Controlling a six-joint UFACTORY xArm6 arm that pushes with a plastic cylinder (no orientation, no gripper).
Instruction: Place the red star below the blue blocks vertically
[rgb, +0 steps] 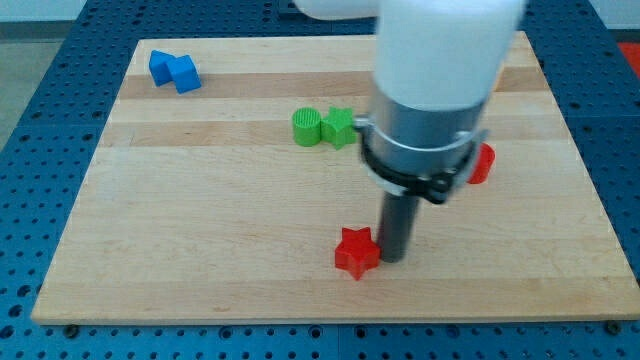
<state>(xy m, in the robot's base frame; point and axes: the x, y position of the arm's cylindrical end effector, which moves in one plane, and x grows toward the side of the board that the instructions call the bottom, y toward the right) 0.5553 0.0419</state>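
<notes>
The red star lies on the wooden board near the view's bottom, a little right of centre. My tip stands right against the star's right side. Two blue blocks sit touching each other at the view's top left, far from the star. The arm's large white and grey body hides the board's top right part.
A green cylinder and a green star sit side by side above the board's middle. A red block shows partly behind the arm at the right. The board lies on a blue perforated table.
</notes>
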